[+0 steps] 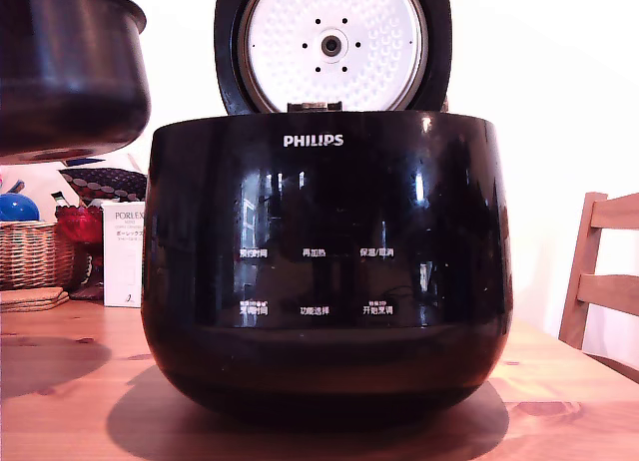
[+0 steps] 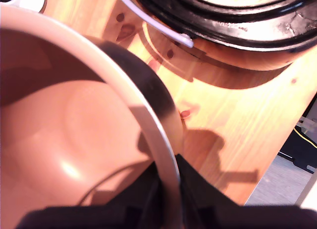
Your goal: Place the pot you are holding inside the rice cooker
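Down at the wrist view's six o'clock, the claw [image 2: 168,189] pinches the pot [image 2: 74,135] by its flared rim, one finger inside the wall and one outside. Nothing lies in the pot's bowl. It hangs clear above the table [image 2: 237,125], with the rice cooker [image 1: 324,261] at one o'clock in the wrist view. In the exterior view the pot [image 1: 70,72] floats at ten o'clock, beside the cooker, whose lid [image 1: 332,44] stands upright. A wicker basket [image 1: 35,253] and a chair [image 1: 602,281] flank the cooker.
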Controlling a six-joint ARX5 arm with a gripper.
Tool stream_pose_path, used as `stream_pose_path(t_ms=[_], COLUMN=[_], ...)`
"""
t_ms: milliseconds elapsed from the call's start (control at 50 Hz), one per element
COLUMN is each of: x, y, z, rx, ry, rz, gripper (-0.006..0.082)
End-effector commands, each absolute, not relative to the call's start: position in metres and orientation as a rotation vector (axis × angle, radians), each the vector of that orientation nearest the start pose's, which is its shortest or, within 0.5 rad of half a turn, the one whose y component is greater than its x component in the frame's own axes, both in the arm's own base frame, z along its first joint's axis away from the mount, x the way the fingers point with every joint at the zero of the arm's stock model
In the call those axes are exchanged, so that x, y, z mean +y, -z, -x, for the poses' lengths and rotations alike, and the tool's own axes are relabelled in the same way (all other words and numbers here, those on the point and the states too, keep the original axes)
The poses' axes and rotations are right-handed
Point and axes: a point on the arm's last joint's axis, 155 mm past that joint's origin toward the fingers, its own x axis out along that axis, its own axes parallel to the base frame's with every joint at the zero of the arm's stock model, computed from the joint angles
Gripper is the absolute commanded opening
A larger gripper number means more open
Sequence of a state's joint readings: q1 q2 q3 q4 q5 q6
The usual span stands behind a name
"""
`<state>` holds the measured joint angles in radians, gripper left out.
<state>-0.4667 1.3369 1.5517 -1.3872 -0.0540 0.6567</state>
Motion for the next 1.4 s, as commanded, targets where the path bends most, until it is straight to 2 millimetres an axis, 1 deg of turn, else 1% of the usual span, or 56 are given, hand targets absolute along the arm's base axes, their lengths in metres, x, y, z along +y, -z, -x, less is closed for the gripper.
stream_pose_path(t_ms=[0,320,420,560,800,1120,1220,1380], x=[-0.116,-0.117,-0.123,-0.134,-0.161,-0.196,-0.206,-0.229], y=[-0.259,-0.26,-0.262,-0.269,-0.279,-0.28,-0.283,-0.291], z=[-0.261,-0.26,-0.256,-0.245,-0.22,-0.191,-0.187,-0.18], rx=[0.917,0.915,0.898,0.852,0.768,0.699,0.664,0.581], ry=[0.698,0.701,0.728,0.776,0.896,1.047,1.078,1.144], rz=[-0.874,-0.872,-0.867,-0.865,-0.88,-0.941,-0.946,-0.933], gripper=[-0.0024,-0.0024,-0.0024,-0.0024,-0.0024,-0.0024,-0.0024,-0.0024])
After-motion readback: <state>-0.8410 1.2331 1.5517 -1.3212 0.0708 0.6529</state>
